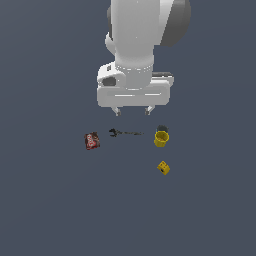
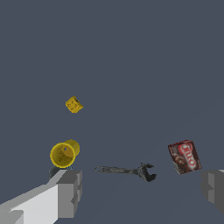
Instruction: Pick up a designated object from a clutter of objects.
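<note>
From my station I judge that the task is only at its beginning: nothing is lifted yet. The gripper (image 1: 133, 111) hangs above the surface with its two fingers spread wide apart and nothing between them, so it is open and empty. The yellow cup (image 1: 161, 138) stands on the floor, a little toward the exterior view's right of the gripper, and in the wrist view I can look into its hollow inside (image 2: 64, 154), just beside one finger (image 2: 69, 192). A small dark round object (image 1: 162, 129) sits touching or just behind the cup. The yellow cube (image 1: 163, 168) lies near the cup but apart from it. The dark wrench (image 1: 125, 132) lies almost under the gripper, and the red packet (image 1: 92, 140) is further to the exterior view's left. What is left, in my opinion: to center over the cup, descend, close and lift.
</note>
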Controlling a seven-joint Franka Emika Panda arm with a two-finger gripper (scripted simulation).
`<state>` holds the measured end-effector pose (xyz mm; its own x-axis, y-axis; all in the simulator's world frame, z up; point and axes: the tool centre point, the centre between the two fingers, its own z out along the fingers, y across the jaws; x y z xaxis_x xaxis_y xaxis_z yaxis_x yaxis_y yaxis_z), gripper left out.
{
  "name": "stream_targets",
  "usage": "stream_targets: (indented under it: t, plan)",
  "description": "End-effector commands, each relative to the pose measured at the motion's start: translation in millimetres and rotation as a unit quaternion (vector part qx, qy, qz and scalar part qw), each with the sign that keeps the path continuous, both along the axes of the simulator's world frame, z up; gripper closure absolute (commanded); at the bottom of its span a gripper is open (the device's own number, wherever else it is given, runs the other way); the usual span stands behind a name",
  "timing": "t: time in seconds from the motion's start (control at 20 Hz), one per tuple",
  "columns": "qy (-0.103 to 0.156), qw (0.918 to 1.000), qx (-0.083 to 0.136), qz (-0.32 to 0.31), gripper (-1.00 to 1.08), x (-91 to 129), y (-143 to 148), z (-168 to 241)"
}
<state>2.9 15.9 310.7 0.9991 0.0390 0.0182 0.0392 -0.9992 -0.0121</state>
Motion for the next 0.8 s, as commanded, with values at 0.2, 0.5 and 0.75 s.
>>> stream_targets:
  t: [0.2,0.5,0.75]
  plan:
    - [0.0,1.0,0.002,0.005,-0.92,2.3,1.6,-1.2]
    - [0.001,0.9999,0.005,0.013,-0.92,5.7,2.8,-1.6]
    - [0.001,1.0,0.004,0.007,-0.92,5.4,5.9,-5.8]
